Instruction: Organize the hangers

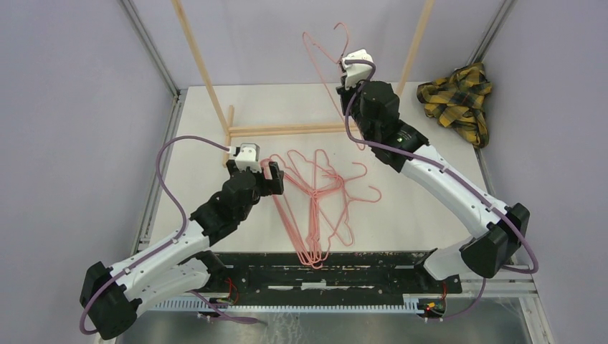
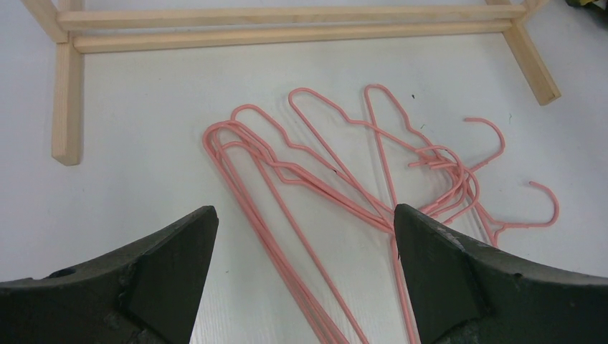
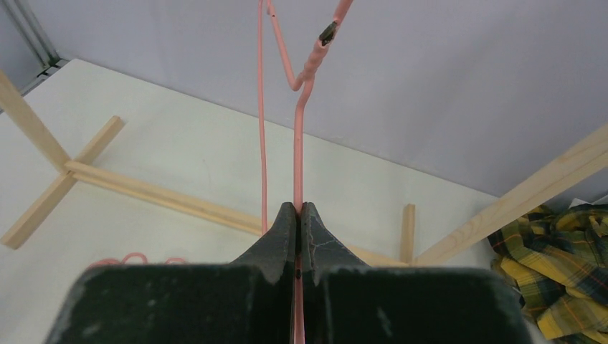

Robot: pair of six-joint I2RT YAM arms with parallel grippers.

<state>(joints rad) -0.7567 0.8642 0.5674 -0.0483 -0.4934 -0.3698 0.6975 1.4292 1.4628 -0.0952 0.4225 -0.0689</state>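
Note:
Several pink wire hangers [image 1: 315, 204] lie tangled in a pile on the white table, also in the left wrist view [image 2: 344, 186]. My left gripper [image 1: 271, 178] is open and empty, just above the left side of the pile [image 2: 305, 236]. My right gripper [image 1: 349, 72] is raised at the back and shut on one pink hanger [image 1: 323, 61], held up in the air. In the right wrist view the jaws [image 3: 299, 211] pinch its wire [image 3: 297, 136], which runs upward out of frame.
A light wooden rack frame [image 1: 287, 130] stands at the back, its base bar on the table [image 2: 287, 32] and uprights [image 1: 201, 64] rising left and right. A yellow-black plaid cloth [image 1: 459, 100] lies at the back right, seen in the right wrist view [image 3: 559, 272].

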